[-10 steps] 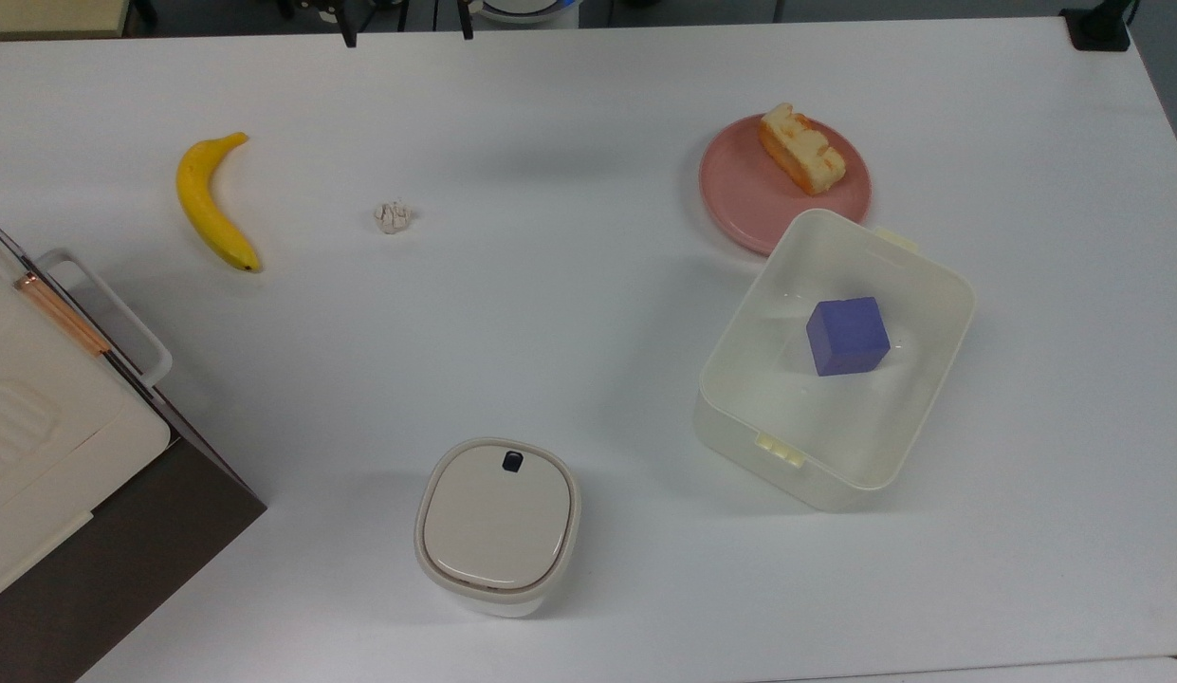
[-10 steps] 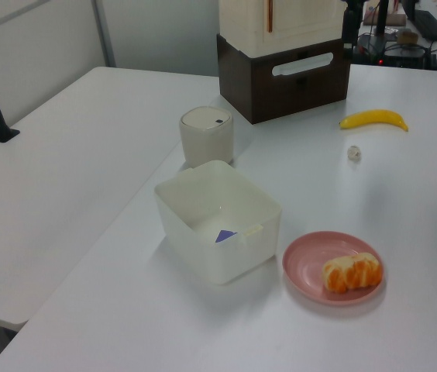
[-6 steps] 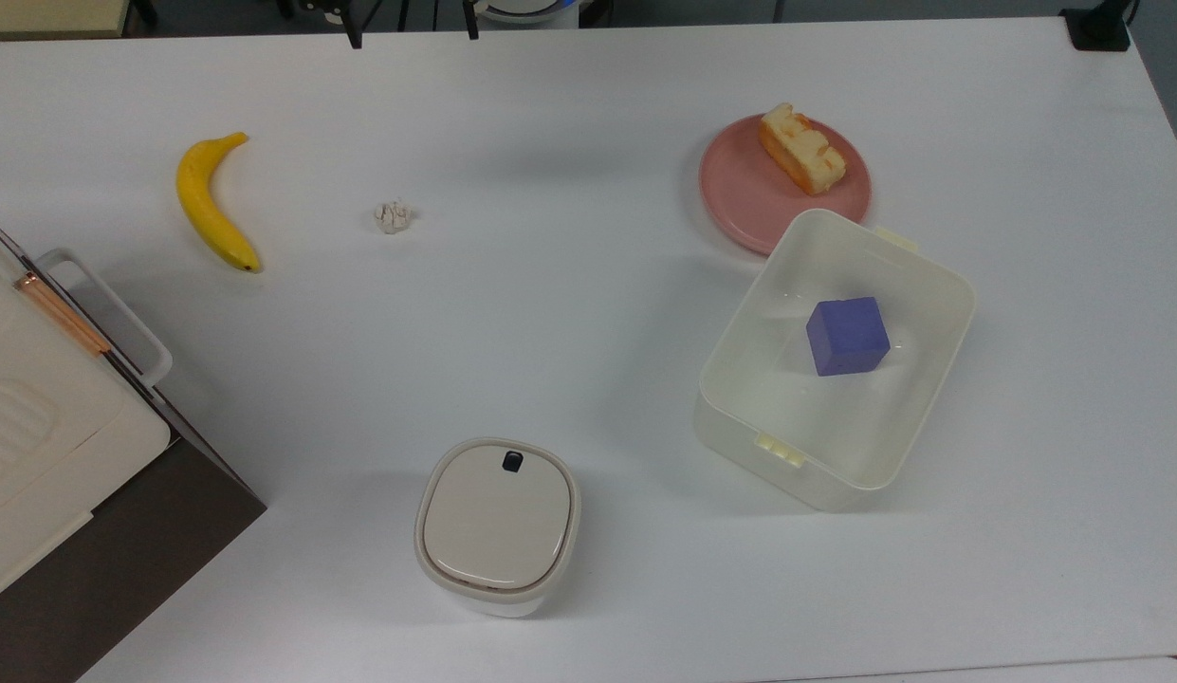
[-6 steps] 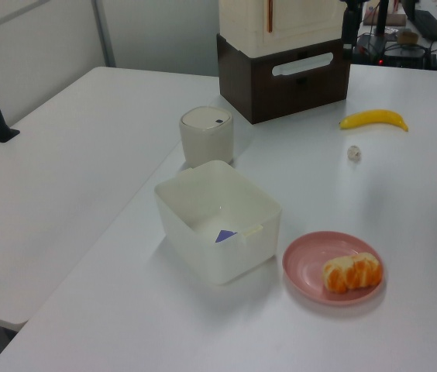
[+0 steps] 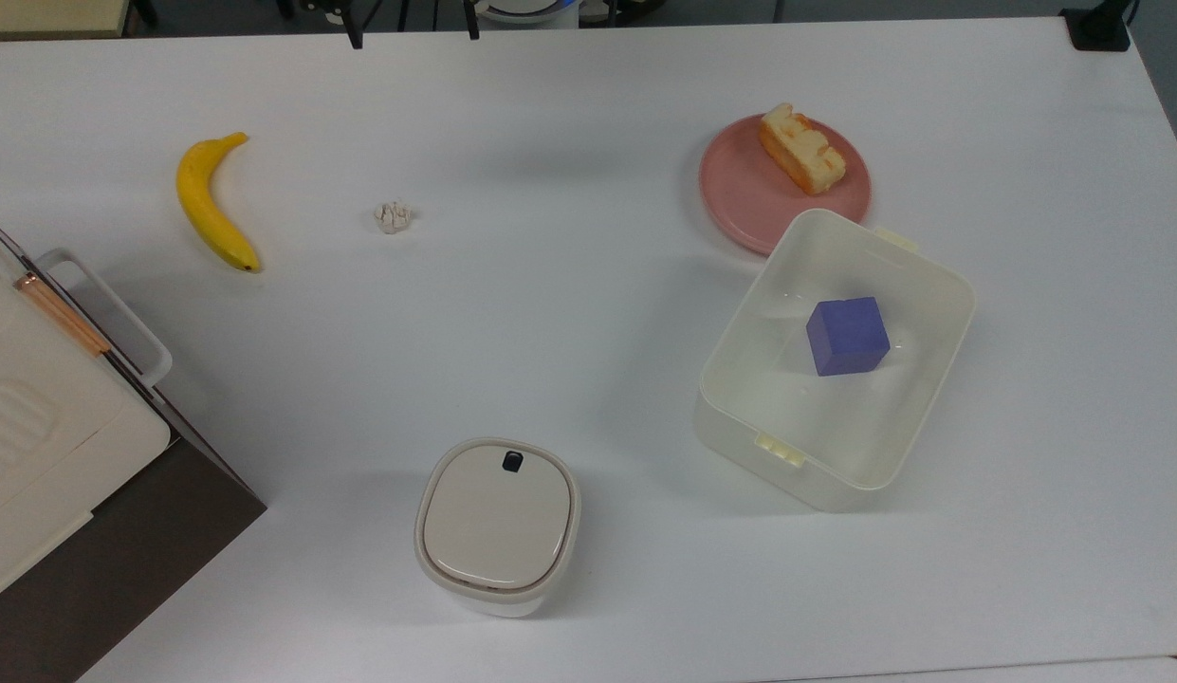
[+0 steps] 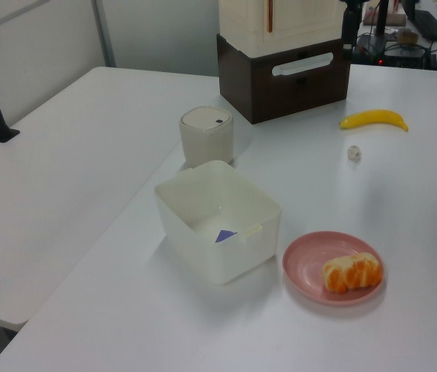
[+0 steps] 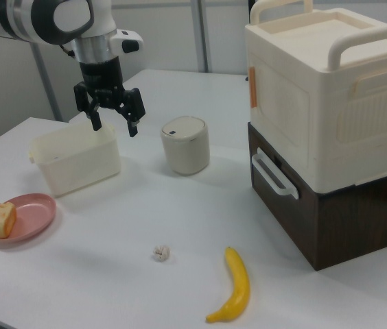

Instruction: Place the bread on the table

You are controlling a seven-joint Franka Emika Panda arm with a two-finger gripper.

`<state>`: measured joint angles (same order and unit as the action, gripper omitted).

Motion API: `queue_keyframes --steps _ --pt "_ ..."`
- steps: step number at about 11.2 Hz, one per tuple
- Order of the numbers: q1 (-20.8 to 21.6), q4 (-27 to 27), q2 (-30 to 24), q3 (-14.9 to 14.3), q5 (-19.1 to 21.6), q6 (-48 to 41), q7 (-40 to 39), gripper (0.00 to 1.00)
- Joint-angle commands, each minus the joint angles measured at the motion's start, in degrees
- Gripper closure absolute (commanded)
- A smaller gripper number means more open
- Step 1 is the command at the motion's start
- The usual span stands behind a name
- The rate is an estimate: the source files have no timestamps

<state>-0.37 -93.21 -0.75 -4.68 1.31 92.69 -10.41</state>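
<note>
the bread (image 5: 801, 149) is seen lying on the pink plate (image 5: 740, 194), toward the plate's far rim in the top view, its long axis running diagonally from upper left to lower right there. the table (image 5: 569, 313) is not yet touched by it. in the right view the gripper (image 7: 113, 120) is held in the air with fingers spread apart, nothing between them; the bread (image 7: 4, 219) lies below it and toward the right view's left. the open plastic tub (image 7: 77, 164), holding a blue cube (image 5: 846, 335), stands just beside the plate and is judged the main obstacle. the banana (image 5: 209, 204) and the small white wad (image 5: 393, 217) lie well apart.
</note>
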Motion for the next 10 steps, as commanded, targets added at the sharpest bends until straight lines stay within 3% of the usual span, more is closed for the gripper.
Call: queue_keyframes --steps 1,10 --pt "0.19 0.67 -0.13 -0.59 1.59 -0.85 -1.28 0.00" --pt "-0.07 1.46 -0.13 -0.94 1.68 -1.11 -1.55 0.00"
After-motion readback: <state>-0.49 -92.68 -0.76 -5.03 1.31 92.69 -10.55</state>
